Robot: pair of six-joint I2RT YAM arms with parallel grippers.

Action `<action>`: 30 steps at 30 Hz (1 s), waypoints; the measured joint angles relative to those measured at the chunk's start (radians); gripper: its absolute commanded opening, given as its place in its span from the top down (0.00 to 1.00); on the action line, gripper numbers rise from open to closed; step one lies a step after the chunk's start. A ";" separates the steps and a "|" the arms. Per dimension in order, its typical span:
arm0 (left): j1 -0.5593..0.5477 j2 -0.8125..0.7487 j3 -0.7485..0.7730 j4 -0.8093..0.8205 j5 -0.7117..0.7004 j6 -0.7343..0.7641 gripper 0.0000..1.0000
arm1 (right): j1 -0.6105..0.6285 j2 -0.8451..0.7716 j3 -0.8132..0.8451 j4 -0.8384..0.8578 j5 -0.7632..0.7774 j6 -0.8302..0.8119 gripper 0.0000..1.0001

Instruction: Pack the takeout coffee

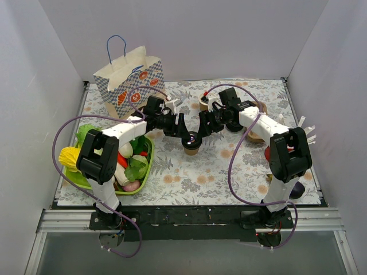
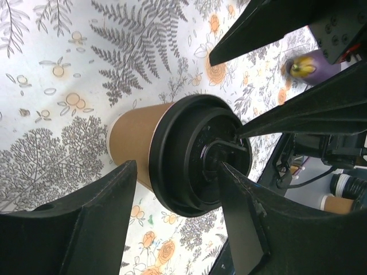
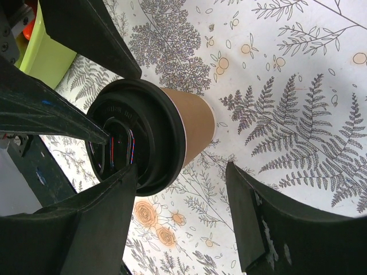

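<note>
Coffee is not packed yet, as far as these views show. The cup stands upright near the middle of the worktop, and its black lid already appears seated all round the rim, so the capping part of the job looks done. The left end effector has its jaws spread wide with the lidded top lying between them in its own wrist view, and no finger clearly presses the paper wall. The right end effector comes in from the other side, also spread wide; one finger overlaps the lid's edge in its view, though I cannot tell whether it touches. Neither arm has a firm grip on the cup. The paper bag stands open at the far left corner, well apart from the cup, and nothing of the cup is inside it. What remains, in my judgement, is closing one set of jaws on the cup, lifting it upright, and setting it down in the bag.
</note>
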 measured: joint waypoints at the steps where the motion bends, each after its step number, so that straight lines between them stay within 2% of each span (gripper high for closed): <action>1: 0.000 0.000 0.007 -0.005 -0.003 0.007 0.41 | 0.000 0.000 0.000 0.000 0.000 0.000 0.29; 10: 0.005 -0.004 0.080 -0.028 -0.061 0.069 0.40 | 0.000 0.000 0.000 0.000 -0.008 -0.003 0.27; 15: 0.029 -0.017 0.075 -0.035 -0.061 0.059 0.41 | -0.021 -0.003 -0.002 0.010 -0.090 -0.005 0.24; 22: 0.067 -0.037 -0.012 -0.024 -0.004 0.013 0.44 | -0.074 -0.030 -0.036 0.050 -0.173 0.002 0.26; 30: 0.068 -0.037 -0.021 -0.006 0.058 -0.017 0.44 | -0.078 -0.030 -0.065 0.061 -0.199 0.002 0.25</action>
